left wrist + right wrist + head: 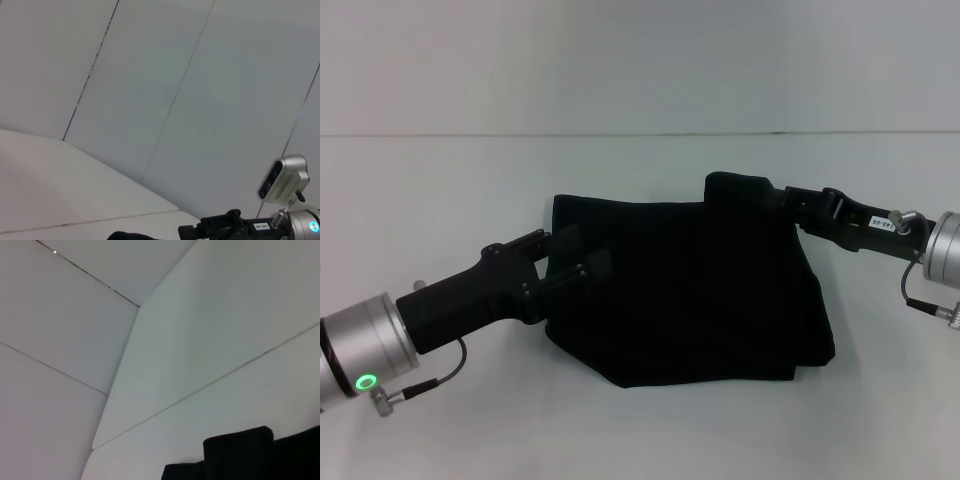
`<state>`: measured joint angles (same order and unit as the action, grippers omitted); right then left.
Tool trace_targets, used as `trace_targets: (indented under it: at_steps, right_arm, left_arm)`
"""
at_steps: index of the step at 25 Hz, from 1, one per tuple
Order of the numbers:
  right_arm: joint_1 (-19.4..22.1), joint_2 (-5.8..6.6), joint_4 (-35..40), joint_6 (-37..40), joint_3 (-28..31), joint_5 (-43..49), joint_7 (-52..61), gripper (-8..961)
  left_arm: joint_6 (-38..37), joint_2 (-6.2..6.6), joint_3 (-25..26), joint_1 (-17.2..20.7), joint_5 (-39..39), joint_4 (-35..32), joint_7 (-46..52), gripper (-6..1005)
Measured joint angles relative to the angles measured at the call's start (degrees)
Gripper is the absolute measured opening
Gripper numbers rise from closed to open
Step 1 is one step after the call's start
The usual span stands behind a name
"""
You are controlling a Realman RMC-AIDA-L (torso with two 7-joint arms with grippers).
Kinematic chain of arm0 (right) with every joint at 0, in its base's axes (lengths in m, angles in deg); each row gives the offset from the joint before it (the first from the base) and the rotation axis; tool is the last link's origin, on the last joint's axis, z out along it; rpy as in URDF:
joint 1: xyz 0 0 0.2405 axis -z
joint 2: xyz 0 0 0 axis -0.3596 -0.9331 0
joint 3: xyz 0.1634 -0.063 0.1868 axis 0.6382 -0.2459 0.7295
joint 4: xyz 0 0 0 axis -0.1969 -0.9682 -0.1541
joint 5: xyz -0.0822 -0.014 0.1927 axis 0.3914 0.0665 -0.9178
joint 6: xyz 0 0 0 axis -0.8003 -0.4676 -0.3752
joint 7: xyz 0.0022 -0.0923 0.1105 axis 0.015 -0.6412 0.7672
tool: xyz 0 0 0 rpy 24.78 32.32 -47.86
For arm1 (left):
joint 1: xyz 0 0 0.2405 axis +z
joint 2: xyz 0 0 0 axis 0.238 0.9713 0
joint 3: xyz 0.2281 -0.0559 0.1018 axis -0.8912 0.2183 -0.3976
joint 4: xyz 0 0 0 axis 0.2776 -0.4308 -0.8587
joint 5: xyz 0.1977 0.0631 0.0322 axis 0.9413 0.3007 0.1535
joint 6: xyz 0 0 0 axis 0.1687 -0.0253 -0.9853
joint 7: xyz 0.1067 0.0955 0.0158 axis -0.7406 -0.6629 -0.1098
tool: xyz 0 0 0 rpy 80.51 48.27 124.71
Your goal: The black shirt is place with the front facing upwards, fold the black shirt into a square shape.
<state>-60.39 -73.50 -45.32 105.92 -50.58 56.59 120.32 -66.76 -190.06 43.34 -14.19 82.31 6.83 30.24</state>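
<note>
The black shirt (pixel 690 290) lies partly folded in the middle of the white table (pixel 440 190). Its lettering and neck label are hidden. My left gripper (pixel 572 262) is at the shirt's left edge, part open. My right gripper (pixel 782 203) is at the shirt's far right corner, closing on a bunched fold that stands raised above the rest. The shirt's near edge sags to a point towards me. In the left wrist view the right gripper (pixel 222 227) and a scrap of the shirt (pixel 125 236) show low down. The right wrist view shows the shirt's (pixel 240 455) raised fold.
The table's far edge meets a plain pale wall (pixel 640 60). Bare table top lies all round the shirt. The right arm's wrist camera (pixel 282 177) shows in the left wrist view.
</note>
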Motion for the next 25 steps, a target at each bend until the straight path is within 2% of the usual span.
trace_targets:
  at_steps: [5,16,25]
  right_arm:
    - [0.1,-0.37,0.2,-0.1,0.0,0.0,0.2,456]
    - [0.4,-0.61,0.3,0.0,0.4,-0.1,-0.1,32]
    - [3.1,-0.58,0.2,3.4,0.7,-7.5,-4.5,33]
  left_arm:
    - [0.0,0.07,0.1,0.0,0.0,0.3,-0.7,654]
    - [0.5,0.06,0.1,0.1,-0.1,0.3,-0.9,653]
    - [0.6,0.01,0.1,0.1,-0.1,0.3,-0.9,652]
